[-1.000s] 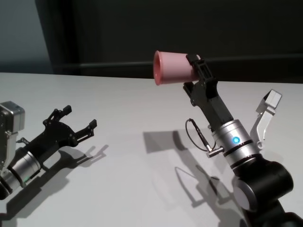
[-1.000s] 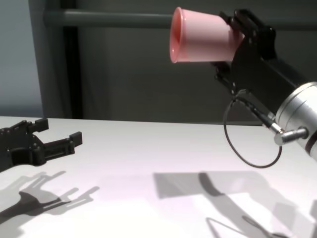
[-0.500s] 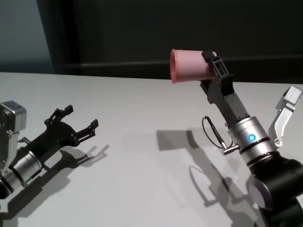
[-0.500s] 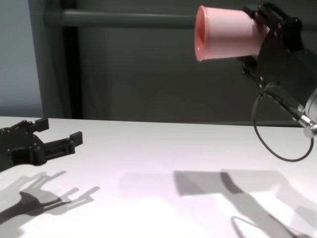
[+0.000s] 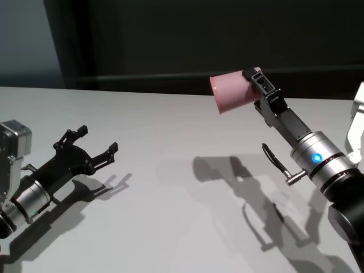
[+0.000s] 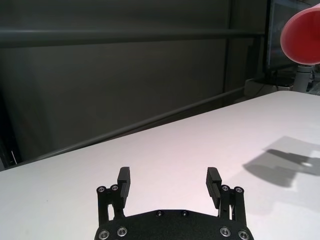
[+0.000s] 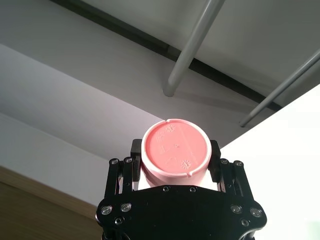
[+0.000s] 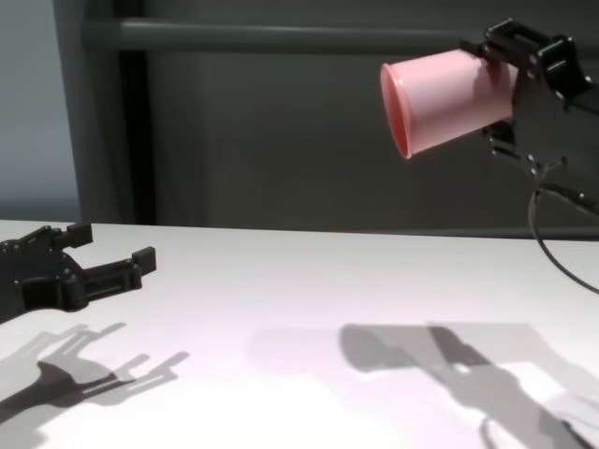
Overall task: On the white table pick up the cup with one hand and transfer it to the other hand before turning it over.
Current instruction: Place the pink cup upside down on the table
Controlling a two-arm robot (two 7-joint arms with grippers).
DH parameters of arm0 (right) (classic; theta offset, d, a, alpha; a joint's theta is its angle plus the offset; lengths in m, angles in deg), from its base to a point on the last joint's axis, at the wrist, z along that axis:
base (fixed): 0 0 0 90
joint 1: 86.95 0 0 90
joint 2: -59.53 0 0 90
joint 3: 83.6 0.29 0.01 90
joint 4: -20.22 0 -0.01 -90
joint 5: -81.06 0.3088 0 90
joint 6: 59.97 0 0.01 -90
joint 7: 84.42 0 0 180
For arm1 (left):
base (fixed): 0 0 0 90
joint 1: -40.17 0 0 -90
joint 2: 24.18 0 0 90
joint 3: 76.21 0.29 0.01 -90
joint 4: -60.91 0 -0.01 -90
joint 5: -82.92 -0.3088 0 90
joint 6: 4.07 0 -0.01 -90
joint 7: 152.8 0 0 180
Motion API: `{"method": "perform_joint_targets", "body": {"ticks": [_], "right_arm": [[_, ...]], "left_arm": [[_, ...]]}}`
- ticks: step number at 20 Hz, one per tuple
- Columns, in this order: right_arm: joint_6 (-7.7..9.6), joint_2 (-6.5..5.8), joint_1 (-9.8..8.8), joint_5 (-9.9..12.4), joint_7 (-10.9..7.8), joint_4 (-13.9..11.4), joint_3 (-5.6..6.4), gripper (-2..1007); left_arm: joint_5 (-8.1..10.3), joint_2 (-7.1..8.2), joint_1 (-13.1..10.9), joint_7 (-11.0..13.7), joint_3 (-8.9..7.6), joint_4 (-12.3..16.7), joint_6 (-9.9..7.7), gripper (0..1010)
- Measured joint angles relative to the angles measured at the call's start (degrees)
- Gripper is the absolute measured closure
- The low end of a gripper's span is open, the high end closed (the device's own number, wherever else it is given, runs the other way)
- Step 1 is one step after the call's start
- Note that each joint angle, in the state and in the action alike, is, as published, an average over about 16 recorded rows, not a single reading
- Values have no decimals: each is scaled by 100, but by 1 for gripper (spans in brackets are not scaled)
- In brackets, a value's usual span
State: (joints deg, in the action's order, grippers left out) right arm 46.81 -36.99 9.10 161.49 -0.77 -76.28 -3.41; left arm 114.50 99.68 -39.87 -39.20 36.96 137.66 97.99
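The right gripper (image 5: pixel 257 85) clamps the base end of the cup (image 5: pixel 233 92), holding it high above the tabletop (image 5: pixel 170 148) on its side, mouth tipped slightly down toward the robot's left. I judge this the turning-over after the handover. The left gripper (image 5: pixel 94 147) waits low, fingers wide, well apart; next, the right must turn the cup further over.
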Motion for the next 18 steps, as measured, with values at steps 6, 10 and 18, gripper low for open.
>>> {"method": "perform_joint_targets", "body": {"ticks": [6, 10, 18], "right_arm": [[72, -342, 86, -193, 455, -263, -81, 263], [82, -488, 171, -280, 657, -357, -121, 263], [59, -751, 386, -562, 1114, -509, -264, 263]], "left_arm": [[2, 0, 1, 0, 0, 1, -1, 9], [3, 0, 2, 0, 0, 1, 0, 9], [3, 0, 2, 0, 0, 1, 0, 9]]}}
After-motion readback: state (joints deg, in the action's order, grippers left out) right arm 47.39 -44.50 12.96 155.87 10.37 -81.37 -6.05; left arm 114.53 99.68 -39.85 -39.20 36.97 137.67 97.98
